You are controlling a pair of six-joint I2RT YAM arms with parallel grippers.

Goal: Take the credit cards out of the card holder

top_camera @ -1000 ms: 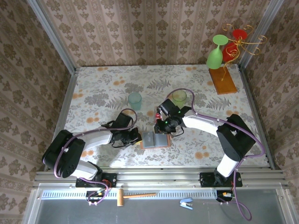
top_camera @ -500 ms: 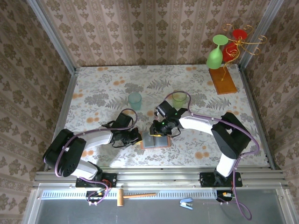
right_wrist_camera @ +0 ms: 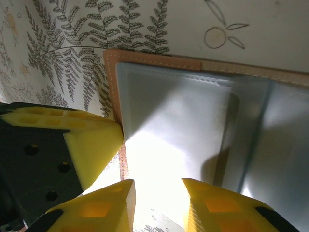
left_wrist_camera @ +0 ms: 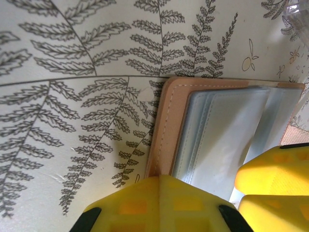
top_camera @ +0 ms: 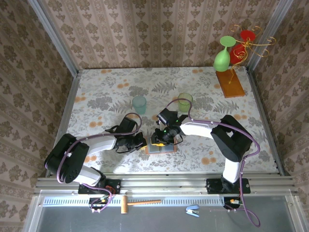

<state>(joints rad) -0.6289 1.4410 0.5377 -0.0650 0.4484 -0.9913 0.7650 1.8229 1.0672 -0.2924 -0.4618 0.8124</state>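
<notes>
The card holder lies open and flat on the patterned table, tan leather rim around grey-blue pockets. My left gripper is shut, its joined tips pressing down on the holder's tan left edge. My right gripper hovers just over the left pocket, open, with nothing between its fingers. The right gripper's yellow fingers show at the edge of the left wrist view, and a left finger shows beside the holder in the right wrist view. The credit cards are hidden or out of view.
A teal cup and a green cup stand just behind the grippers. At the back right a stand with an orange-brown wooden base carries a green glass and a red glass.
My right gripper has moved left and nearer, from behind the card holder to over its left pocket, and its jaws have spread. The left arm has stayed put.
</notes>
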